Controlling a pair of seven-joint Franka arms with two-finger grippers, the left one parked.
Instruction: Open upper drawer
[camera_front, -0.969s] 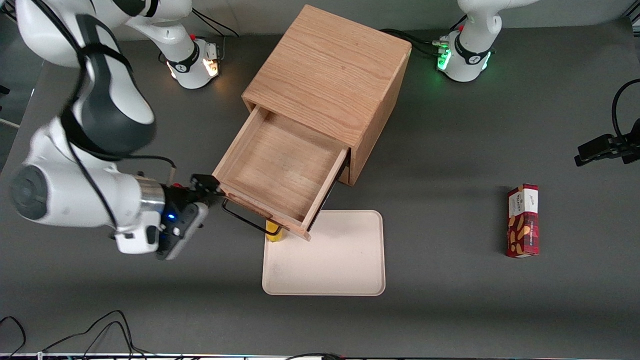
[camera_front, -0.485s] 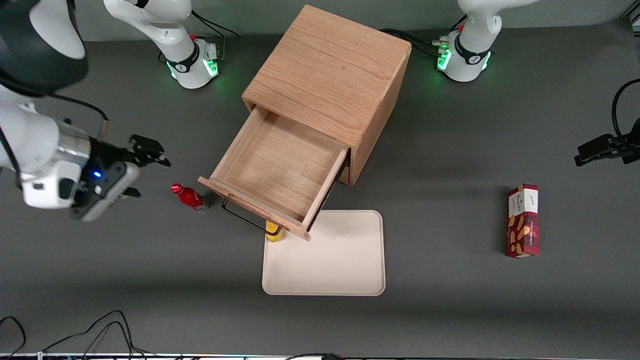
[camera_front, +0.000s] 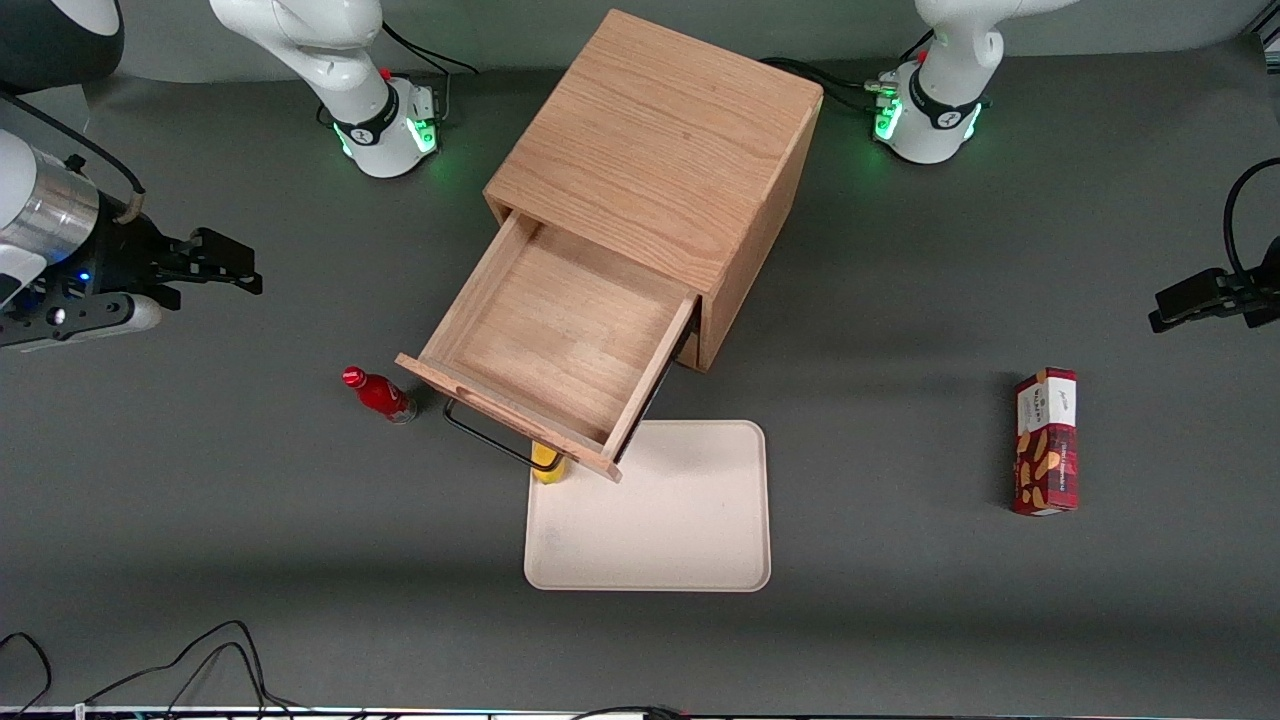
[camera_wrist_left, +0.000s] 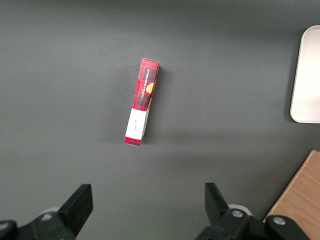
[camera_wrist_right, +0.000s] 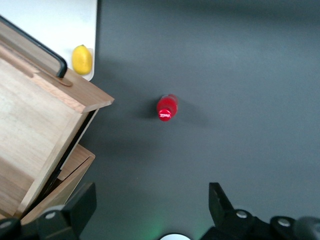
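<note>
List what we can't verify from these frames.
- Lower drawer: front view, hidden under the open upper drawer; only a corner shows in the right wrist view.
- Yellow object on the tray: front view, mostly covered by the drawer front.
- Gripper, open, toward the working arm's end: its arm is cut by the frame edge.

Bottle (camera_front: 379, 394) beside upper drawer (camera_front: 560, 345); hand (camera_front: 235, 268) well apart.

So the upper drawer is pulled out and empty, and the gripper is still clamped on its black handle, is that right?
Not quite. The upper drawer is pulled out and empty, but the gripper is not on its black handle. The front view shows it open, holding nothing, well off toward the working arm's end of the table, apart from the cabinet.
</note>
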